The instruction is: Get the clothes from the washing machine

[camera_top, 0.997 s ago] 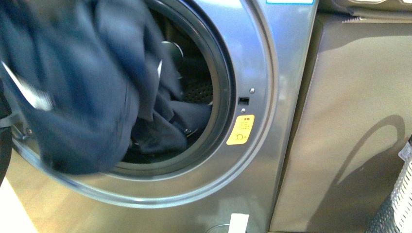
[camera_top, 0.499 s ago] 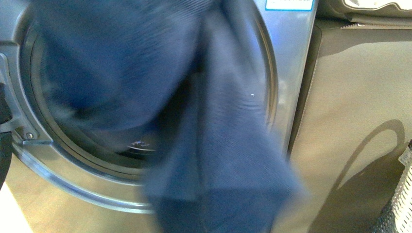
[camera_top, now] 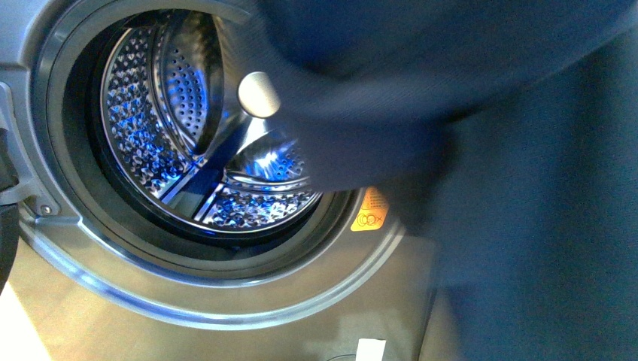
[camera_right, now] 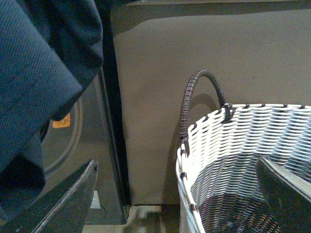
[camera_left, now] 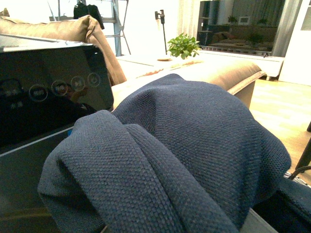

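Observation:
The navy-blue clothes [camera_top: 481, 150] hang blurred in front of the camera, covering the right half of the front view, outside the drum. The grey washing machine [camera_top: 226, 301] stands with its porthole open; the perforated steel drum [camera_top: 188, 143] shows no fabric inside. The yellow sticker [camera_top: 369, 214] shows beside the rim. In the left wrist view the clothes [camera_left: 170, 160] drape over my left gripper, which is shut on them with its fingers hidden under the fabric. My right gripper [camera_right: 180, 194] is open and empty over the rim of a white wicker basket [camera_right: 233, 145]. The clothes also show in the right wrist view [camera_right: 34, 73].
The basket has a dark looped handle [camera_right: 194, 97] and stands against a beige-brown panel [camera_right: 194, 48] right of the machine. A beige sofa [camera_left: 218, 73] and a green plant [camera_left: 183, 46] lie behind in the left wrist view. A white tag [camera_top: 369, 350] hangs at the machine's base.
The clothes have been pulled out of the drum and swung up and to the right. The drum, earlier filled and covered by fabric, now shows its bare steel.

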### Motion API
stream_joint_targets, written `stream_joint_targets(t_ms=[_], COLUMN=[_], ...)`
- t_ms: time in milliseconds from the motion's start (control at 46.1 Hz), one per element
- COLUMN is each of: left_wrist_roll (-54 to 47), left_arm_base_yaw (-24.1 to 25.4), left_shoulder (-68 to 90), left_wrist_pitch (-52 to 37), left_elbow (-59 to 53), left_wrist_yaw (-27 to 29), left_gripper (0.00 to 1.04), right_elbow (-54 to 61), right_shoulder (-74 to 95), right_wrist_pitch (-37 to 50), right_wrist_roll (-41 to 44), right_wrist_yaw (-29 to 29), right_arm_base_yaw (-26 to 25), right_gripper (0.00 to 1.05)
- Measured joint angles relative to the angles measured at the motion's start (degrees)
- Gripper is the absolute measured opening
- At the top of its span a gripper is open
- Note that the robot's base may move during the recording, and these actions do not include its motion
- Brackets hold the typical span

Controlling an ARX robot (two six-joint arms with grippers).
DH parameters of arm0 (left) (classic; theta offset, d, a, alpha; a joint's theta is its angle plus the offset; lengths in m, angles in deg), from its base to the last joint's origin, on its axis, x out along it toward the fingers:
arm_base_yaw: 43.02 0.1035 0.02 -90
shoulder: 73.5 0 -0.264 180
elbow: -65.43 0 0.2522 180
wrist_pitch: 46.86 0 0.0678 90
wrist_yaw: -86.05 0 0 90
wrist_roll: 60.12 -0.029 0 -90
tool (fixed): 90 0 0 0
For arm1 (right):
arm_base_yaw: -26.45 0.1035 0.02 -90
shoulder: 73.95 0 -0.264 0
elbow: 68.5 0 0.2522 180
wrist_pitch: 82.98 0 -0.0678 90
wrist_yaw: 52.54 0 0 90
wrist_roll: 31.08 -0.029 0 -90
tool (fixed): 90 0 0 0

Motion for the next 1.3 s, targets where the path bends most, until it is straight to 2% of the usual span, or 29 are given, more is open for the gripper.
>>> stream_joint_targets(t_ms=[369,715,759,802,846,932,954,1019,1062,1301], left_wrist_roll=[3.58,4.15,4.20,4.20,4.31,4.37,4.37,4.37,4.37,4.37], left_arm_base_yaw=[-1.73,-2.45,-2.47,-2.47,-2.47,-2.47,-2.47,-2.45,-2.47,-2.47], left_shoulder=[6.67,6.75,6.75,6.75,6.75,6.75,6.75,6.75,6.75,6.78], left_wrist_pitch=[8.02,8.79,8.83,8.85,8.85,8.87,8.87,8.87,8.87,8.87], left_elbow=[15.15,17.33,17.33,17.33,17.35,17.35,17.35,17.35,17.35,17.35], left_wrist_yaw=[0.00,0.79,0.79,0.79,0.83,0.76,0.76,0.85,0.85,0.85], left_gripper=[0.15,0.15,0.15,0.15,0.15,0.15,0.15,0.15,0.15,0.15], right_elbow=[0.00,0.00,0.02,0.02,0.02,0.02,0.00,-0.55,-2.21,-12.02], right_shoulder=[0.00,0.00,0.87,3.58,5.86,10.51,11.56,16.87,22.64,41.33], right_wrist_pitch=[0.00,0.02,1.44,5.79,8.81,14.16,15.34,20.70,26.08,43.87], right_wrist_roll=[0.00,-0.04,-1.46,-6.10,-9.62,-15.76,-16.41,-19.91,-21.86,-24.79], right_wrist_yaw=[-0.02,0.09,5.03,17.79,27.47,40.87,42.77,46.31,46.45,47.91], right_arm_base_yaw=[0.00,-0.02,-1.49,-5.99,-9.88,-15.98,-16.83,-18.75,-19.10,-17.64], right_gripper=[0.97,0.97,0.97,0.97,0.97,0.97,0.97,0.97,0.97,0.97])
